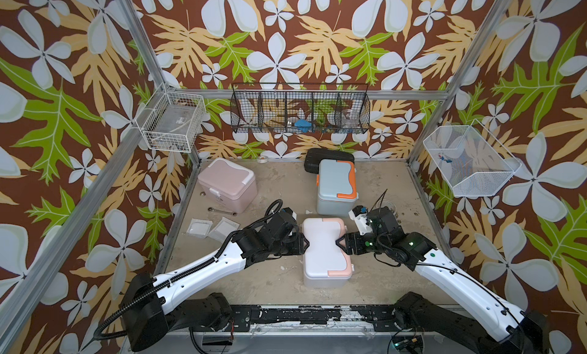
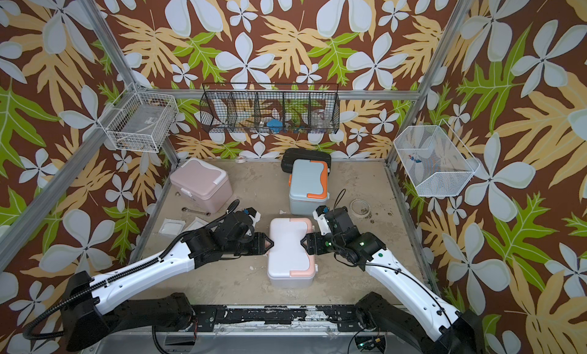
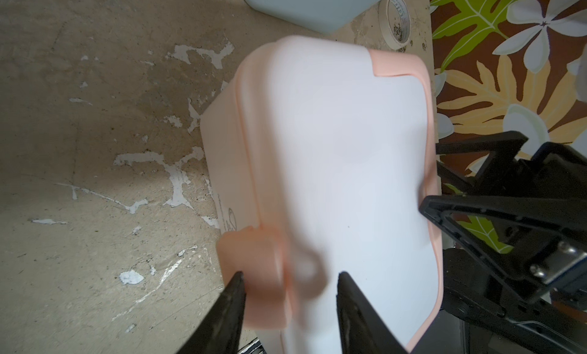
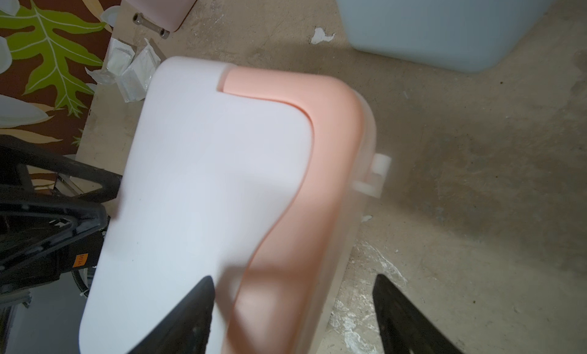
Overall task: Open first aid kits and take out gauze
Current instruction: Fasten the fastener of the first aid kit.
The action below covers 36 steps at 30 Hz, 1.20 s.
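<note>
The white first aid kit [image 1: 322,257] with peach trim stands lid-down-shut mid-table between both arms. My left gripper [image 3: 290,274] is at its left side, opening astride the peach latch [image 3: 251,266]: one finger outside the latch, the other on the white lid. My right gripper [image 4: 293,276] is open at the kit's right side, straddling the peach handle, one finger over the lid and one beyond the wall. The blue kit [image 1: 336,184] and pink kit [image 1: 227,185] stand closed further back. Two gauze packets [image 1: 199,227] [image 1: 226,228] lie on the table at the left.
A black ribbed case [image 1: 327,157] lies behind the blue kit. A tape roll [image 2: 360,208] sits at the right, a wrench [image 1: 220,211] in front of the pink kit. Wire baskets hang on the back wall [image 1: 300,114] and side walls [image 1: 173,122] [image 1: 470,160].
</note>
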Motion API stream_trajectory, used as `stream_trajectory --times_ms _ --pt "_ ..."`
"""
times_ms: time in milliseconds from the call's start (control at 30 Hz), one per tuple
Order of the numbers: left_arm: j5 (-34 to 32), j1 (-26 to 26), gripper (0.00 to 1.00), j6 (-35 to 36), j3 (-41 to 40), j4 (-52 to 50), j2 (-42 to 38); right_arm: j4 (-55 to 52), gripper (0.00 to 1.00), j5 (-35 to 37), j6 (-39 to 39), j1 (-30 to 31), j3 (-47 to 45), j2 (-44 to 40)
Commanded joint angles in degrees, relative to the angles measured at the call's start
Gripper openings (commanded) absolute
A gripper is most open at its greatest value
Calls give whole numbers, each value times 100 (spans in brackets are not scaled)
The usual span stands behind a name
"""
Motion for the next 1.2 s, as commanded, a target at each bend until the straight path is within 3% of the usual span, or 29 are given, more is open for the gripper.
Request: stream_trajectory --times_ms 0,467,1167 --pt "74 -11 50 -55 -69 192 15 111 78 -65 42 5 -36 -21" --pt "198 -3 61 -163 -295 536 -111 153 78 -135 97 11 -87 -67" --pt "931 -11 64 -464 -649 1772 184 271 78 -82 242 23 -186 -26"
